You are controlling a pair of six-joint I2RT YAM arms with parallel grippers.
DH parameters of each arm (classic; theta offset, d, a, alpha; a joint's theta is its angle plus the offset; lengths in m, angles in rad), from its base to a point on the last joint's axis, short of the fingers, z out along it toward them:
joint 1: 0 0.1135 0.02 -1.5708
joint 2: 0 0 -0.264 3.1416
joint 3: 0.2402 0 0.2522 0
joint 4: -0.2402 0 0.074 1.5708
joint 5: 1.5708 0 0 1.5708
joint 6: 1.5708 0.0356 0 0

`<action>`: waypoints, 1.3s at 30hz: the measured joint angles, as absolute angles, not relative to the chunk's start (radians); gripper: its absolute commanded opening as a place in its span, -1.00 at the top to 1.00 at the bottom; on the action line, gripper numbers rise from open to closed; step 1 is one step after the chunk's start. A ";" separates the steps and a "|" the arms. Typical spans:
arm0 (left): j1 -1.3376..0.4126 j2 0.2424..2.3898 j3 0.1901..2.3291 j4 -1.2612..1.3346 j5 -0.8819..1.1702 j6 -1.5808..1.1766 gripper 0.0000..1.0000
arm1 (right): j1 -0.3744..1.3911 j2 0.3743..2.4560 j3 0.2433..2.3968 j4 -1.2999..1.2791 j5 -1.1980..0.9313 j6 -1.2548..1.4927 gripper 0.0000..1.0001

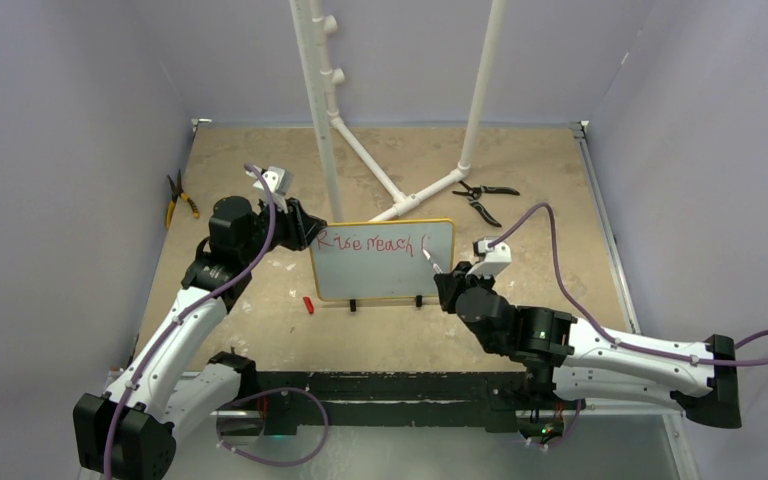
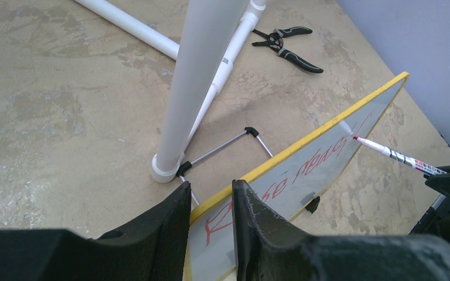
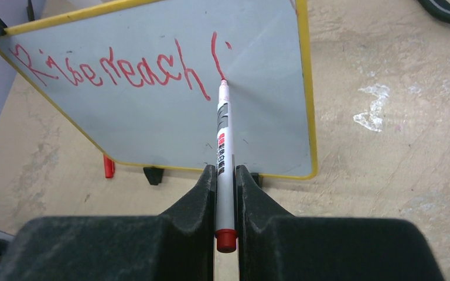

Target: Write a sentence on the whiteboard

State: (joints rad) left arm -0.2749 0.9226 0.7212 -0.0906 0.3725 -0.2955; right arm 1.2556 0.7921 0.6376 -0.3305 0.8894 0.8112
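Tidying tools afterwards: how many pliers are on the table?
2: yellow-handled pliers at the far left; black-handled pliers behind the whiteboard, past its right end. Others may be out of view.

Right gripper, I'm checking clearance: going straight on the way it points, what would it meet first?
The whiteboard: the marker in the right gripper seems to touch it.

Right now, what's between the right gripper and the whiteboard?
Only the marker, held by the right gripper, tip on the whiteboard; right wrist view shows it.
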 measured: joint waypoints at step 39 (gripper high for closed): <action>-0.275 0.921 0.721 -0.092 0.377 -0.295 0.40 | 1.258 0.835 0.656 -0.340 0.896 0.831 1.00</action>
State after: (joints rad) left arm -0.2752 0.9207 0.7212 -0.0921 0.3771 -0.2955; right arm 1.2575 0.8352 0.6556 -0.3397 0.8963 0.8310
